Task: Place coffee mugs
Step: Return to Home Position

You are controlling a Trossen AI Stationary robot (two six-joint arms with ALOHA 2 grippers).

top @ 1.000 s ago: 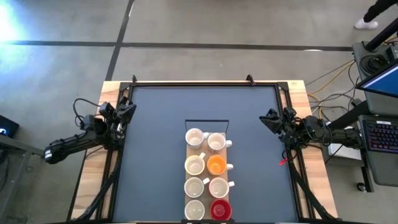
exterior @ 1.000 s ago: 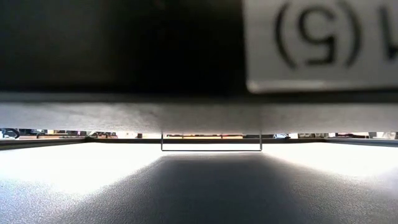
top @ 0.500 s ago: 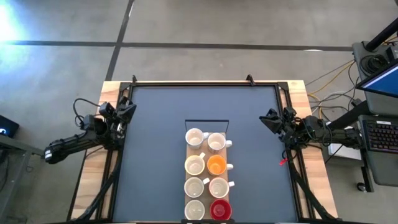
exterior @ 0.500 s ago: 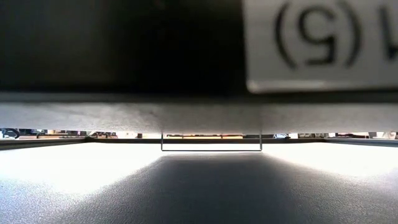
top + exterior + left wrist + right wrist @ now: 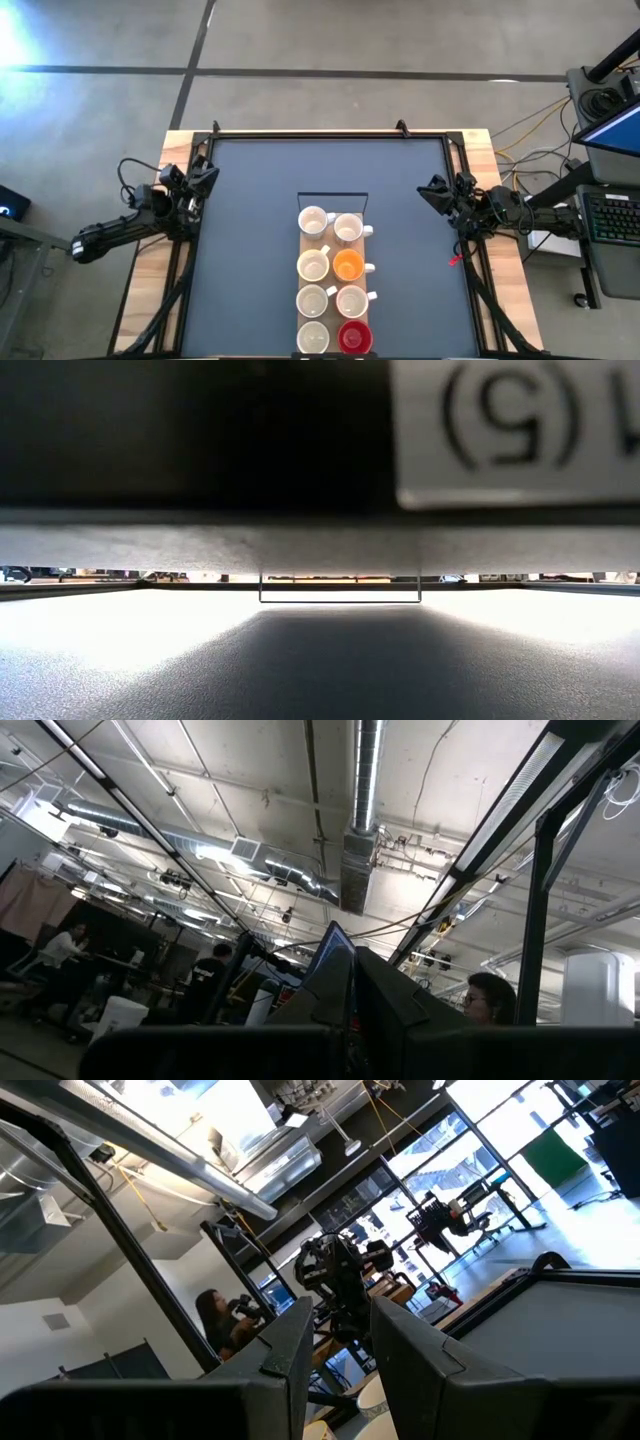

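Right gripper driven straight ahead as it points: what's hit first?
Likely the left gripper, parked opposite. The right gripper aims across the dark mat toward it; the coffee mugs lie off that line. Depth is unclear.

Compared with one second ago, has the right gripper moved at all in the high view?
No. The right gripper stays at the same spot by the table's right wooden edge, as before.
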